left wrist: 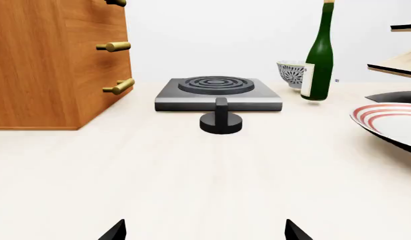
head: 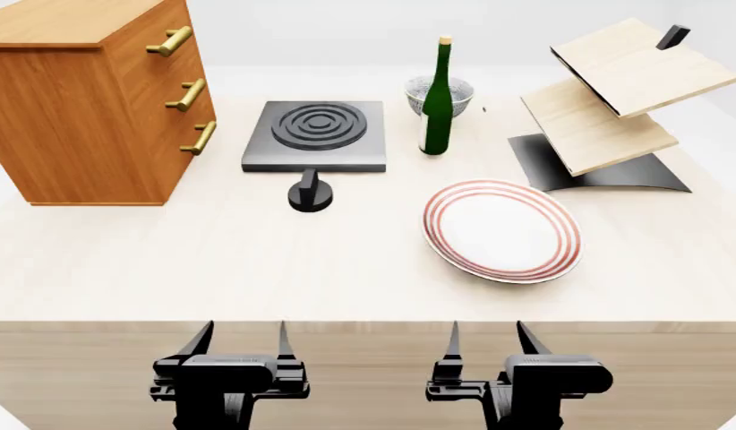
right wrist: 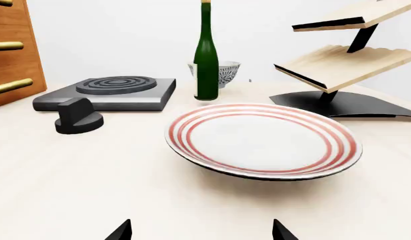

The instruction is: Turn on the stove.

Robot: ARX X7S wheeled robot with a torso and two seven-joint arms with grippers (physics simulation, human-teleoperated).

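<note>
1. A tall orange-brown wooden drawer cabinet (head: pixel 88 98) with three brass bar handles stands at the far left of the pale wooden desk (head: pixel 225 269).
2. The left gripper (head: pixel 239 345) hangs just off the desk's near edge, its black fingers (head: pixel 201 340) spread wide and holding nothing; in the left wrist view only the two fingertips (left wrist: pixel 115 231) show, well apart.
3. The stove, a flat dark grey square slab (head: pixel 315 134) with raised concentric rings on top, lies on the desk just right of the cabinet, toward the back.
4. Its small black round knob (head: pixel 311 194), with an upright grip bar, sits apart from the slab, just in front of its near edge; the left wrist view looks straight at it.
5. A tall green glass bottle (head: pixel 438 98) stands upright right of the slab, with a white patterned bowl (head: pixel 454 90) just behind it.
6. A white round plate with red rings (head: pixel 500 230) rests tilted on the desk, nearer than the bottle.
7. The right gripper (head: pixel 485 345) hangs off the near edge too, fingers (head: pixel 531 340) wide and empty.
8. A two-tier pale wooden rack on a black base (head: pixel 607 116) stands at the far right.
</note>
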